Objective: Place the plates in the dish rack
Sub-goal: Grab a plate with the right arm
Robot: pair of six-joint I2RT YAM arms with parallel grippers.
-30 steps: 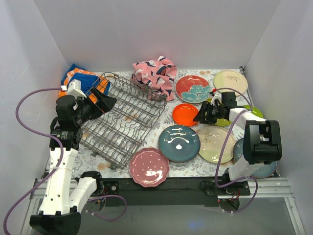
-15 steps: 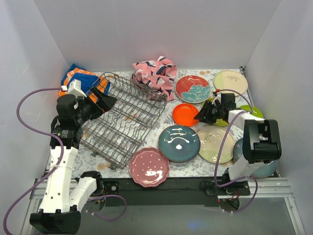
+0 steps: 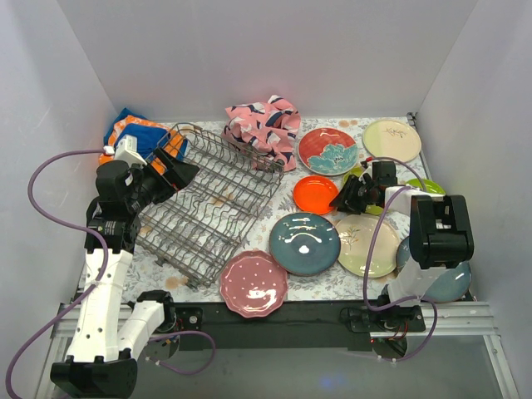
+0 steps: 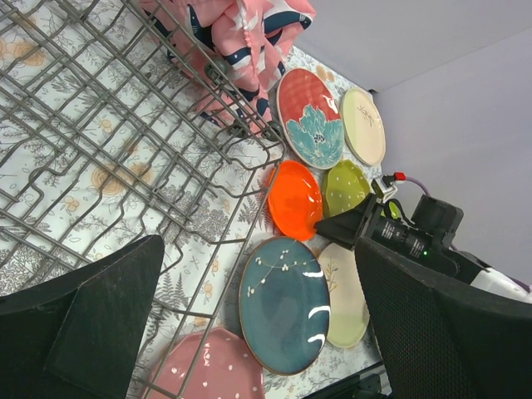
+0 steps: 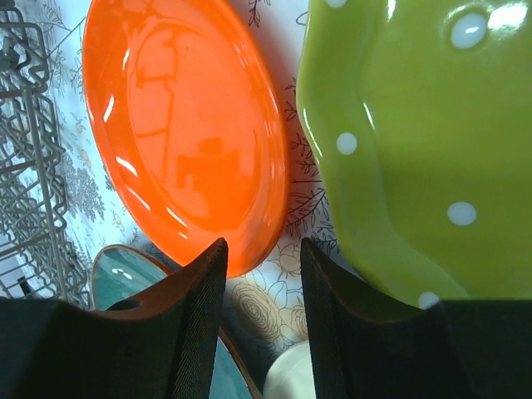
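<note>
The grey wire dish rack (image 3: 208, 208) lies at the left of the table with no plate in it. Several plates lie flat to its right: red flowered (image 3: 327, 150), cream (image 3: 391, 139), orange (image 3: 315, 194), teal (image 3: 304, 243), pale green-cream (image 3: 366, 245) and pink (image 3: 253, 283). A green dotted plate (image 5: 416, 150) sits partly under the right arm. My right gripper (image 5: 264, 270) is low at the orange plate's (image 5: 183, 150) near rim, open, with patterned cloth showing in the narrow gap. My left gripper (image 4: 258, 249) hovers wide open above the rack (image 4: 125, 150), holding nothing.
A pink patterned cloth (image 3: 264, 125) is bunched at the rack's far end, and a blue and orange cloth (image 3: 137, 133) lies at the back left. A blue-grey plate (image 3: 453, 283) sits under the right arm's base. White walls close in three sides.
My right gripper's fingers have drawn closer together beside the orange plate, and the right forearm has shifted slightly. The left arm has not moved.
</note>
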